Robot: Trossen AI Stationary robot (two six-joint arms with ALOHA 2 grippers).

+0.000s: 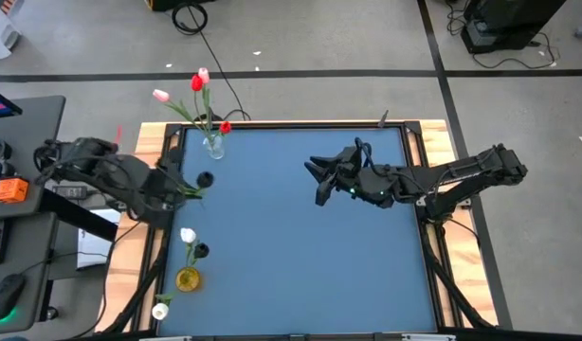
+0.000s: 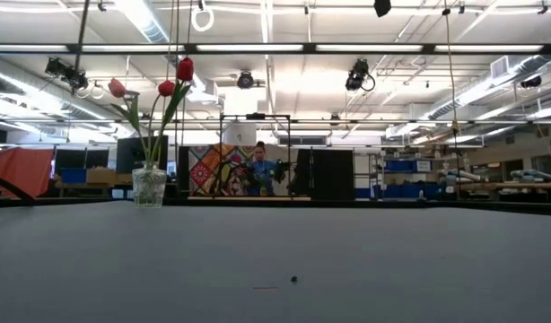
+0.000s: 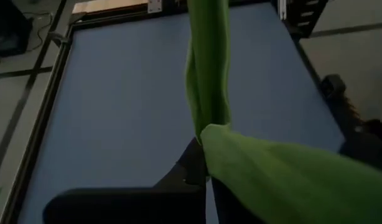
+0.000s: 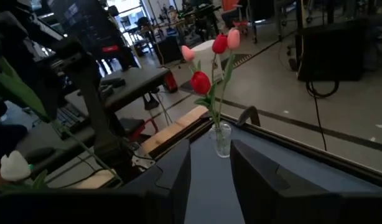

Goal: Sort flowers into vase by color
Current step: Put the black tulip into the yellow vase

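A clear glass vase [image 1: 213, 145] stands near the table's far left corner and holds red and pink tulips [image 1: 198, 81]; it also shows in the low view as the vase [image 2: 150, 187] and in the right wrist view as the vase [image 4: 221, 139]. A yellow vase [image 1: 188, 278] near the left edge holds white tulips [image 1: 188, 235]. My left gripper [image 1: 182, 188] is between the two vases, shut on a green tulip stem [image 3: 206, 74]; its bud shows in the high view. My right gripper [image 1: 319, 180] hovers open over the table's middle, facing the clear vase. My left gripper pinches a tulip's green stem [image 3: 205, 134] between its two fingers [image 3: 185, 174], just where a broad leaf [image 3: 284, 174] branches off. The stem runs on past the fingers, lifted clear of the table. The leaf hides most of the place of contact.
Two black tulip blooms show above the blue mat, one [image 1: 204, 178] by my left gripper, one [image 1: 202, 250] in the yellow vase. Wooden boards and a black frame [image 1: 419, 142] border the mat. A desk with gear stands to the left [image 1: 26, 189].
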